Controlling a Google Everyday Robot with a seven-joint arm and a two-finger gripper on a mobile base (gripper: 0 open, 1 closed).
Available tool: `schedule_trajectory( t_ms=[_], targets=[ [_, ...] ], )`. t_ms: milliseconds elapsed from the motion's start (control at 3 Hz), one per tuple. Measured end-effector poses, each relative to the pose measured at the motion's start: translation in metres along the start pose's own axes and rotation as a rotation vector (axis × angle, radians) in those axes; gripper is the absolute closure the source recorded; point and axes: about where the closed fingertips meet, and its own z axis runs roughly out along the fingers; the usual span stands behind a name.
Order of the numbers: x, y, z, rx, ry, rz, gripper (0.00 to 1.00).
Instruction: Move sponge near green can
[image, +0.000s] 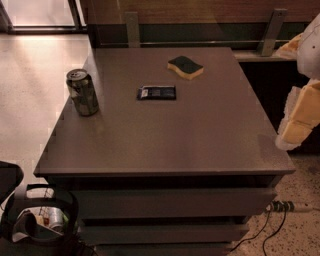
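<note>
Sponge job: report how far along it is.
Done: nothing yet. The sponge lies toward the far edge of the table, apart from the green can standing near the left edge, with a dark packet between them. In hand: nothing; the gripper is in view, open and empty at the right edge. Left: everything, probably grasping the sponge and setting it by the can.

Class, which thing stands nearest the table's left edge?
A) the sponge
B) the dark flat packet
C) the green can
C: the green can stands at the left edge of the table; the dark flat packet lies mid-table, the sponge farther back, and the gripper hangs beyond its right side.
</note>
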Motion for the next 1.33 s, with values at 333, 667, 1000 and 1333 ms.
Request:
schedule_trajectory(
  t_ms=[333,667,1000,1333],
  targets=[
    [0.0,0.0,0.0,0.0,0.0,0.0,0.0],
    [-0.004,-0.031,0.002,0.056,-0.088,0.015,0.0],
    [-0.006,-0.083,0.01,0.147,-0.265,0.04,0.0],
    [-0.013,-0.134,0.02,0.24,-0.46,0.072,0.0]
  ],
)
